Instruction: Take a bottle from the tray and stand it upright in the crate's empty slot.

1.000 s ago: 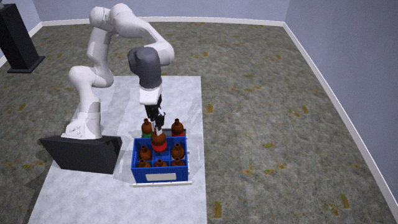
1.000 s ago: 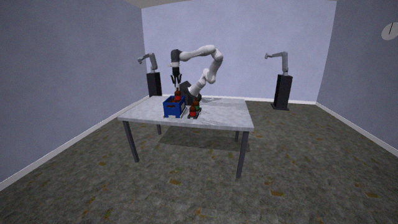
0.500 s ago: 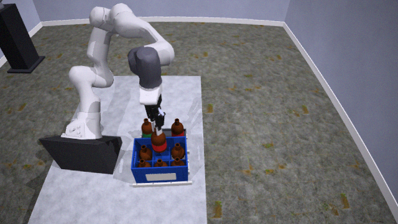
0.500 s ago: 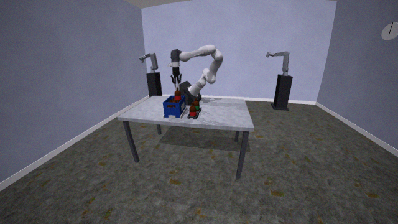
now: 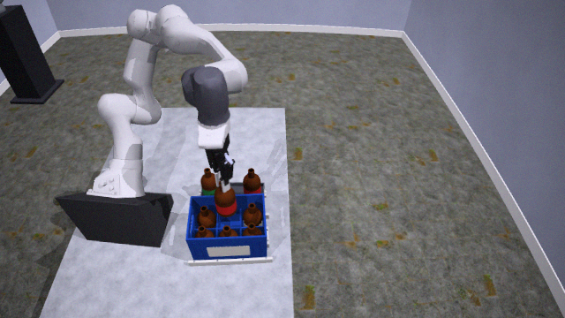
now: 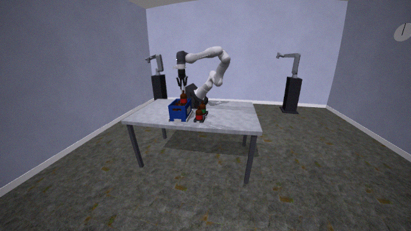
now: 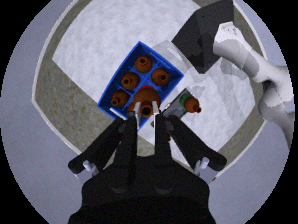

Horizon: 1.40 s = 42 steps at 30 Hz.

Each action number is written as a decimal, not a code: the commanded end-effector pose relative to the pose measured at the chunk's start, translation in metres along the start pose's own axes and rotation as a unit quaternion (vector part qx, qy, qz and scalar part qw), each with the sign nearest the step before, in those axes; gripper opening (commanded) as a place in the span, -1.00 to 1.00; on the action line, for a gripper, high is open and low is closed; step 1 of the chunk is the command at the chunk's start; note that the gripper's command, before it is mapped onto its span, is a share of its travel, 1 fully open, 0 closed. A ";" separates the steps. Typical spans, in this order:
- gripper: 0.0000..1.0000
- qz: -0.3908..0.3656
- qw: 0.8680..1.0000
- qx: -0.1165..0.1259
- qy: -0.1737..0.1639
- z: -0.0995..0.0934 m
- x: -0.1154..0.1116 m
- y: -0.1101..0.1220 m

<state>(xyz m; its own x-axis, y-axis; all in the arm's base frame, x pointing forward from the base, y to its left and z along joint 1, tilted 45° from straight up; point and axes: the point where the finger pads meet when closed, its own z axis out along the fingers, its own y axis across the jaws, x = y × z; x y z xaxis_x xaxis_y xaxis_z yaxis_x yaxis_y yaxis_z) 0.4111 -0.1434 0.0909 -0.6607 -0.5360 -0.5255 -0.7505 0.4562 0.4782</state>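
My gripper is shut on the neck of a brown bottle with a red label. The bottle hangs upright over the back middle slot of the blue crate, its lower part level with the rim. Several brown bottles fill the other slots. Behind the crate, the dark tray holds a green-labelled bottle and a red-labelled bottle.
The crate stands on a thin white base near the right edge of the table. The robot's black base is to the left of the crate. Two black pedestals with camera arms stand by the far wall.
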 end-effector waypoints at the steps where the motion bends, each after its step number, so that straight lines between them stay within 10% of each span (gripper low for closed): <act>1: -1.00 -0.002 1.000 0.002 -0.001 0.001 -0.001 -0.001; 42: -1.00 -0.002 1.000 0.002 -0.001 0.004 -0.005 0.000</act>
<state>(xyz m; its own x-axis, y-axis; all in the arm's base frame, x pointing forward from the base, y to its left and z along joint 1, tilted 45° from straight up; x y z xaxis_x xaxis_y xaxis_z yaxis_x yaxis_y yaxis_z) 0.4119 -0.1370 0.0895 -0.6588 -0.5369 -0.5270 -0.7521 0.4520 0.4797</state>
